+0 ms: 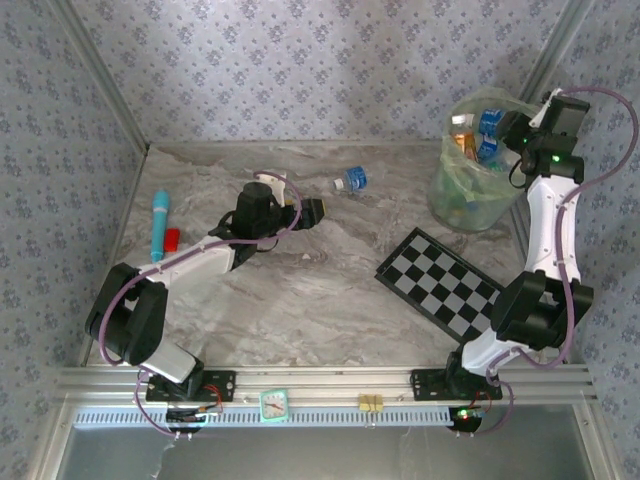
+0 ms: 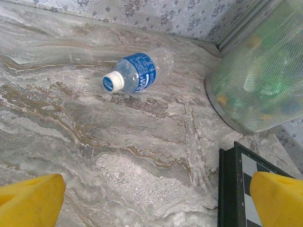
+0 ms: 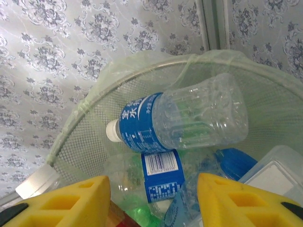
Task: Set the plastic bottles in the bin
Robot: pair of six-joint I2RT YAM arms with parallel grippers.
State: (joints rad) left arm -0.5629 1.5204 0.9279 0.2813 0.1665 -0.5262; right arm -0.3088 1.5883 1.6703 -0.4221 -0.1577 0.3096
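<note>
Marble table point(image 1: 300, 290) open around one bottle point(image 2: 135, 73); left gripper point(image 2: 155, 178) wide apart, right gripper point(image 3: 152, 182) apart above rim of bin point(image 1: 465, 200)

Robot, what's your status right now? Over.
Left gripper open, facing bottle lying on table. Right gripper over bin, jaws apart, empty. Checkerboard lies aside, not blocking.

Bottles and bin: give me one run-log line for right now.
left fingers: open, aimed at bottle lying on table | right fingers: apart, empty, above bin | bin: holds bottles
</note>
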